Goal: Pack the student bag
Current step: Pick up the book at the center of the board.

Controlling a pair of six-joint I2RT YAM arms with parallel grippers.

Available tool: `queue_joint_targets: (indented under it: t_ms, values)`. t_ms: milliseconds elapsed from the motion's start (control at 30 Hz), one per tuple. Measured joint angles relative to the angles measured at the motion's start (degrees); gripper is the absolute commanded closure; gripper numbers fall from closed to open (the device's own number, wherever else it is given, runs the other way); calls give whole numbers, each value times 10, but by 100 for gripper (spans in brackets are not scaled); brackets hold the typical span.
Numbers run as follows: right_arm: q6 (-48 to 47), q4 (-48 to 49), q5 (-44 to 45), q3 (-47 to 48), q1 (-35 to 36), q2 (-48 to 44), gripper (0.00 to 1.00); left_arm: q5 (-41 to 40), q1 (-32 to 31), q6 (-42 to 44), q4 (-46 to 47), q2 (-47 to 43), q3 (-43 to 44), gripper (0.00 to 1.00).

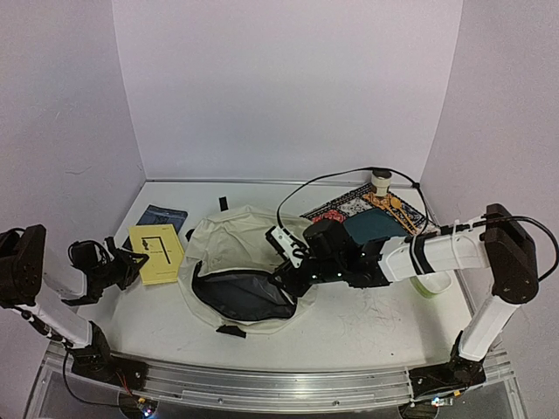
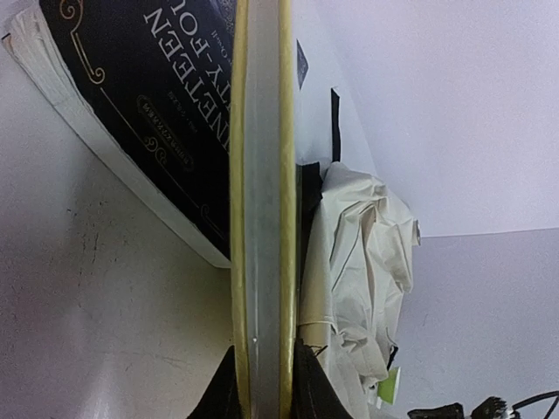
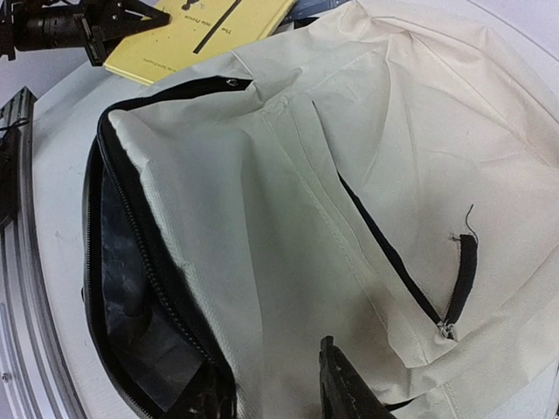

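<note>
Left fingers (image 2: 313,394) clamp yellow book (image 1: 157,253); student bag (image 1: 240,240) lengthwise front-back, mouth nearside.

White surface (image 1: 349,327), scuffed, with a metal rail along the near edge. At centre, cream bag (image 1: 240,236) slumped flat, mouth gaping toward the near edge, dark lining showing, black strap end on the bare top in front of it. Left of the bag and just beside it, yellow book (image 1: 157,253). Right behind that, dark book (image 1: 166,216). At the right rear, patterned mat (image 1: 349,208), close to the bag's far side.
</note>
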Motion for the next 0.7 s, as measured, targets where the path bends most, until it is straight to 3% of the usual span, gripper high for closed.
queue_joint_targets:
  t_ms: [133,700]
  values:
    - [0,-13,0,0,0,-9,61,-4,0,-20,-17,-33,-5,100]
    - [36,-29,-28,-2,0,-85,36,-30,0,-79,-150,-207,5,100]
